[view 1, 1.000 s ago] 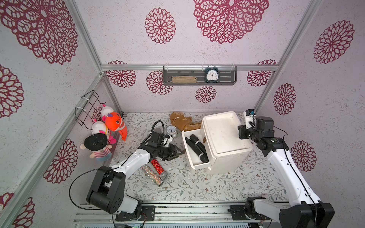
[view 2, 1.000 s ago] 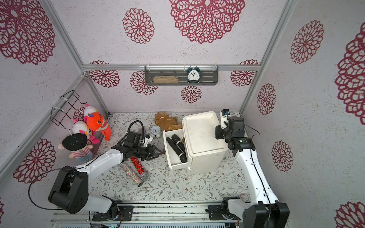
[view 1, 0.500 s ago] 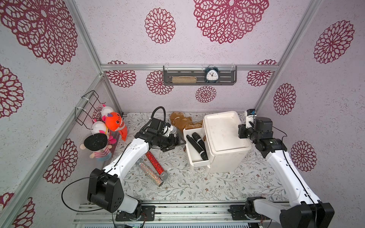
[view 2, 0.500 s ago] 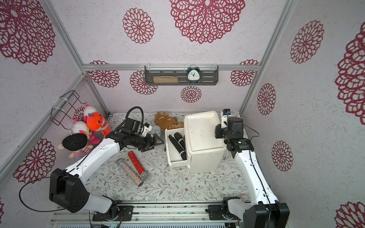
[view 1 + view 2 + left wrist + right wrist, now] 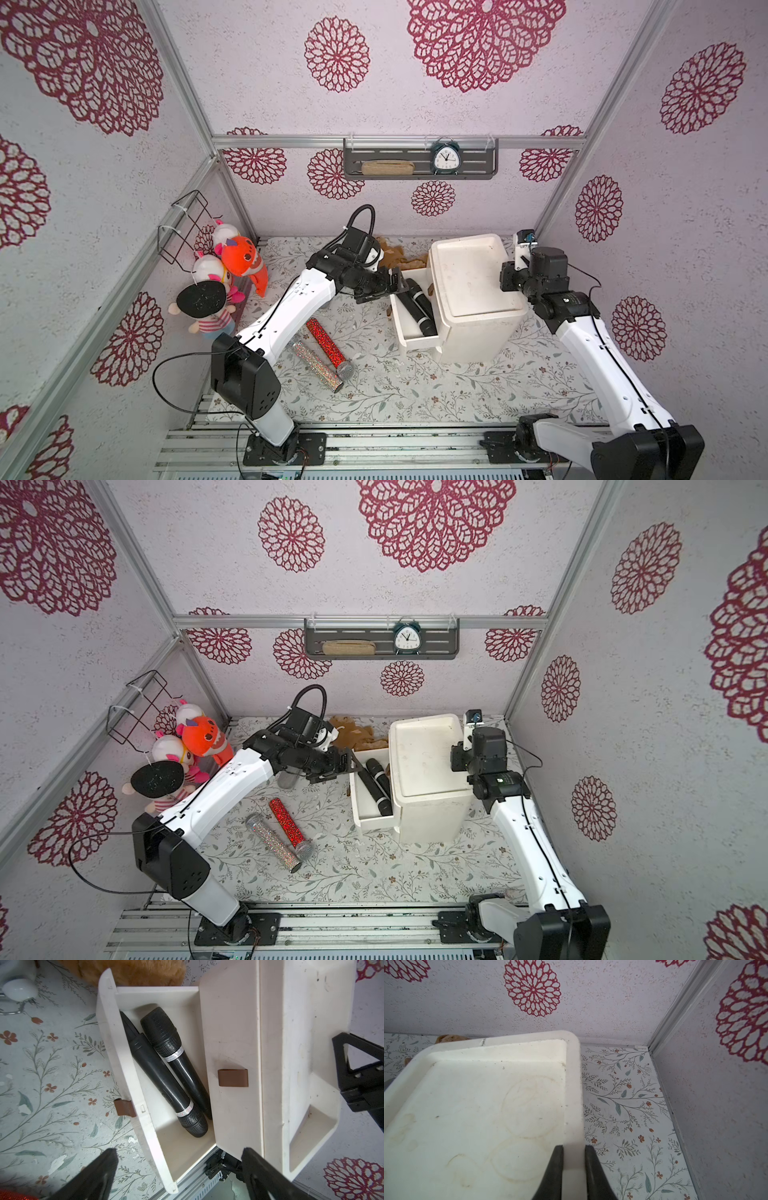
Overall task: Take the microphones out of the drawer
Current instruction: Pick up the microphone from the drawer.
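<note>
Closest to my base, a red sparkly microphone [image 5: 325, 342] and a silver sparkly microphone [image 5: 312, 365] lie side by side on the flowery worktop [image 5: 415, 395]. A bit farther back is the white cabinet [image 5: 469, 278], and its drawer [image 5: 415, 343] is pulled out to the side. Two black microphones [image 5: 417, 305] lie in the drawer, touching each other, head to tail. My left end effector [image 5: 390, 286] hangs just above the far end of the drawer, near its front panel. Its fingers are wide apart and hold nothing. In the left wrist view the black microphones [image 5: 166, 1072] lie below my left end effector [image 5: 178, 1156], a little ahead of the two finger tips, and the tips do not touch them. My right end effector [image 5: 573, 1167] is clamped on the raised rim of the cabinet top, on the side away from the drawer. Behind the drawer a brown fuzzy toy [image 5: 395, 257] sits on the worktop. Far back, a clock [image 5: 445, 158] stands on a wall shelf [image 5: 478, 172].
</note>
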You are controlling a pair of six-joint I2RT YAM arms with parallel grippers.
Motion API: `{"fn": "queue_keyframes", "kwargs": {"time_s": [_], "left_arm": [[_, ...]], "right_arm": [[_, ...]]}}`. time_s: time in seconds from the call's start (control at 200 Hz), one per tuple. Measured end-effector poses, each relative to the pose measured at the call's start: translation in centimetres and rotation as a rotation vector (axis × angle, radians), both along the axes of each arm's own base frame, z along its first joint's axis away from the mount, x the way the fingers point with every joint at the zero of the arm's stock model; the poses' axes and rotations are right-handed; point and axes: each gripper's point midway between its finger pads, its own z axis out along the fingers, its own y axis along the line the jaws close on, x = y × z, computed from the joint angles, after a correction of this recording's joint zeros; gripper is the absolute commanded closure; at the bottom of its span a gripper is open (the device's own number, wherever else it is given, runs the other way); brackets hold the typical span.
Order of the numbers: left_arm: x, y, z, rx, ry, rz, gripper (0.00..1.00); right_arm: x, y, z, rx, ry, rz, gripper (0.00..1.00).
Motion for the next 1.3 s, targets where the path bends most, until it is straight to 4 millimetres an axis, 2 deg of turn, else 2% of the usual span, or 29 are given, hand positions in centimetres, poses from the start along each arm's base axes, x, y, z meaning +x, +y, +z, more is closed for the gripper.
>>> {"fn": "queue_keyframes", "kwargs": {"time_s": [0.15,0.38,0.415,0.535,0.62,0.64,0.765,0.806,0.876,1.101,1.301], "left_arm": [[0.4,-0.8,-0.6,0.002,0.036,0.023,0.03],[1.8,-2.5,0.6,0.000,0.047,0.066,0.03],[1.9,-2.6,0.5,0.007,0.055,0.076,0.00],[2.0,-2.9,-0.6,0.025,0.114,0.114,0.20],[2.1,-3.1,-2.1,0.037,0.176,0.146,0.48],[2.1,-3.1,-2.4,0.043,0.185,0.145,0.51],[2.4,-3.5,-4.2,0.049,0.252,0.191,0.52],[2.4,-3.5,-4.4,0.047,0.267,0.207,0.55],[2.4,-3.6,-4.4,0.039,0.286,0.227,0.59],[2.7,-4.8,-4.3,-0.003,0.306,0.259,0.59],[2.6,-6.8,-7.6,0.045,0.354,0.234,0.58]], "right_arm": [[0.0,0.2,0.0,-0.012,-0.002,-0.003,1.00],[-0.1,0.1,0.0,-0.019,-0.001,-0.009,1.00],[-0.1,0.1,0.0,-0.019,-0.001,-0.009,1.00],[-0.1,0.1,0.0,-0.020,-0.001,-0.010,1.00],[-0.1,0.1,0.0,-0.020,-0.001,-0.010,1.00],[-0.1,0.1,0.0,-0.020,-0.001,-0.010,1.00],[-0.1,0.1,0.0,-0.021,-0.002,-0.011,1.00],[-0.1,0.1,0.0,-0.021,-0.002,-0.012,1.00],[-0.2,0.0,0.0,-0.022,-0.002,-0.014,1.00],[-0.3,0.0,0.0,-0.023,-0.002,-0.017,1.00],[-0.3,0.0,0.0,-0.022,-0.002,-0.016,1.00]]}}
